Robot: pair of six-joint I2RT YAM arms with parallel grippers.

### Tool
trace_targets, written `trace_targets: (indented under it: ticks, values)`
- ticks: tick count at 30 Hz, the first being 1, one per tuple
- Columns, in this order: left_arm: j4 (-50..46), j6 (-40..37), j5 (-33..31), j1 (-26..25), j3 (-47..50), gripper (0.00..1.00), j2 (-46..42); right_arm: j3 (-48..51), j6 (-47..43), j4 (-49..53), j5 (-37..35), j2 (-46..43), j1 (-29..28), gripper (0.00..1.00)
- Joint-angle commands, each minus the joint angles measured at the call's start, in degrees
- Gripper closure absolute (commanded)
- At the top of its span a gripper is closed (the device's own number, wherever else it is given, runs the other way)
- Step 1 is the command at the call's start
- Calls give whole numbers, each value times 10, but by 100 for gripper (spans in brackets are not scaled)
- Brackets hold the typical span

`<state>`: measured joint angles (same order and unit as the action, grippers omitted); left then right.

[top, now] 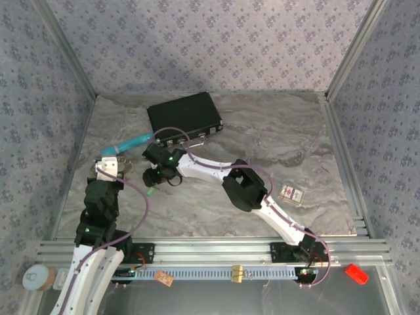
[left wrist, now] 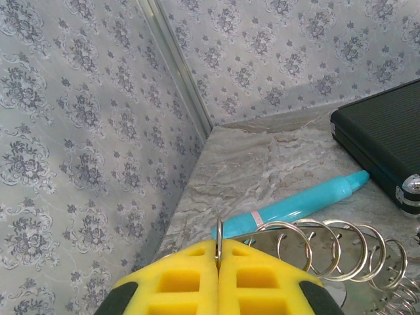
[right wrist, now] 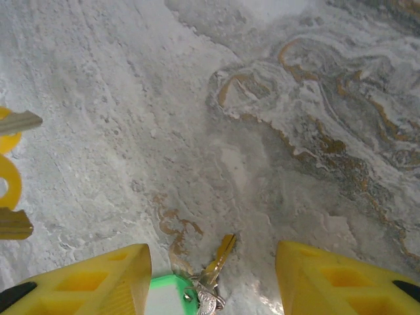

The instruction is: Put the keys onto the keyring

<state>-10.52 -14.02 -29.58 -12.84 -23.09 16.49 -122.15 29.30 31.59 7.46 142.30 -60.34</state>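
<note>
Patterned grey wallpaper closes in a marbled tabletop (top: 275,144), and both arms work over its left part. The green-tagged key (right wrist: 165,296) lies flat on the stone between the spread fingers of the right end effector (right wrist: 211,254), its brass blade pointing away from the wrist and its plastic tag hard against the left finger. Those fingers stand open and grip nothing. Two yellow-headed keys (right wrist: 18,122) sit well off to that end effector's left. The key looks light, stiff and thin, likely to skid on the smooth stone, so the thicker plastic tag seems the best place to pinch, leaving the blade and its small eyelet free. The left end effector (left wrist: 218,252) is closed on the keyring (left wrist: 219,230), clamping its thin metal edge-on, with wire coils trailing to its right. The right arm stretches low across the table toward the left arm, wrist pitched down; the left arm is folded close with its wrist raised.
</note>
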Motion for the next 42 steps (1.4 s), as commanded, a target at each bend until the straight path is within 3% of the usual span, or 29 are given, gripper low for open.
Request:
trace_targets:
  ticks: [1,17,33,39,42]
  values:
    - [32,-2,1,1,1,100,-7,-20,-10,23,4,19,-13,47]
    - [31,0,10,2,1,100,-5,-16,-29,56,14,14,-19,58]
    - [33,0,16,2,1,100,3,-9,-34,57,23,16,-20,81]
    - [33,1,18,2,-1,100,7,5,-48,44,26,4,-17,100]
    - [32,1,19,2,-1,100,8,34,-51,31,26,-20,-15,100]
